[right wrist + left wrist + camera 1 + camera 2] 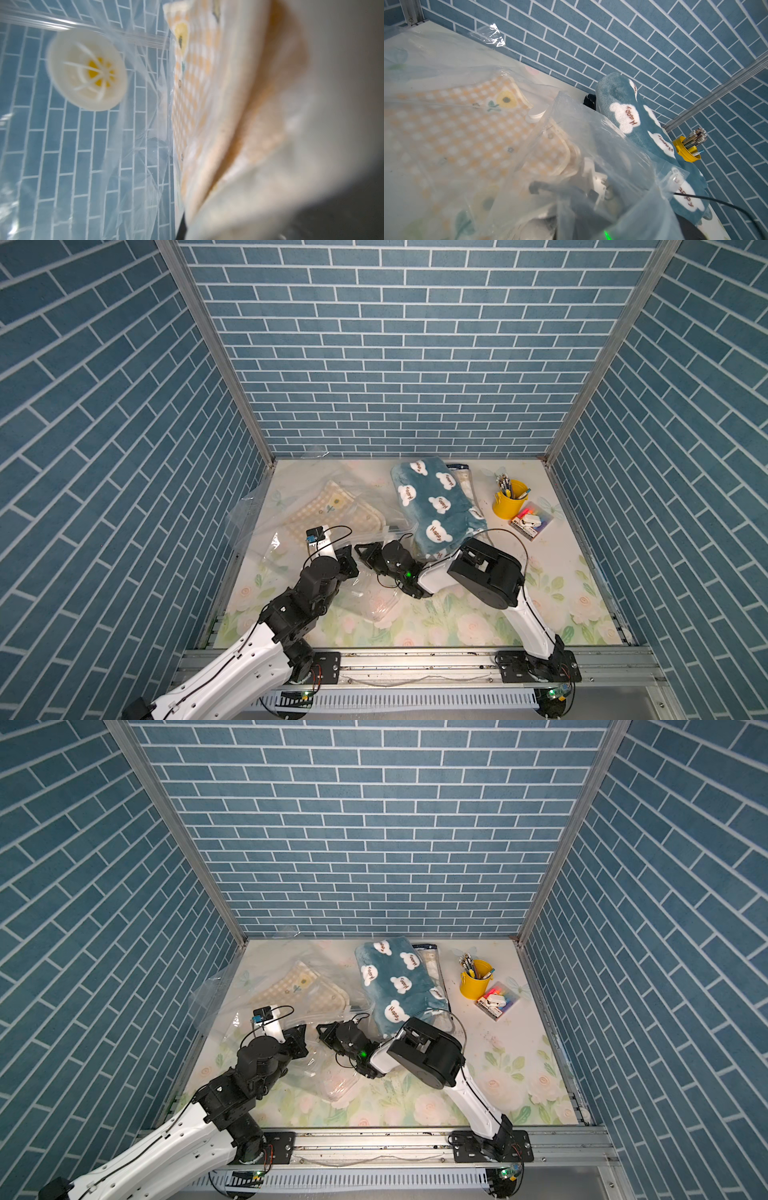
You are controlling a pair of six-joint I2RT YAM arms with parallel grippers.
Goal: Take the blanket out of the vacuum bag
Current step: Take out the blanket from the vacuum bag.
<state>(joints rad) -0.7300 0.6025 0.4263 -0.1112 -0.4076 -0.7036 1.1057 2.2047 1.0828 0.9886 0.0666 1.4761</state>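
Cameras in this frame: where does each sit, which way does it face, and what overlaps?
Top views: high over the front rail, looking down at the table; both arms, left gripper and right gripper show in both top views.
Left wrist: raised, facing across the vacuum bag toward the back wall; plastic hides its own jaws.
Right wrist: apparently inside the bag, facing the valve cap; its own jaws do not clearly show.
Shared: both wrist views catch the checked blanket.
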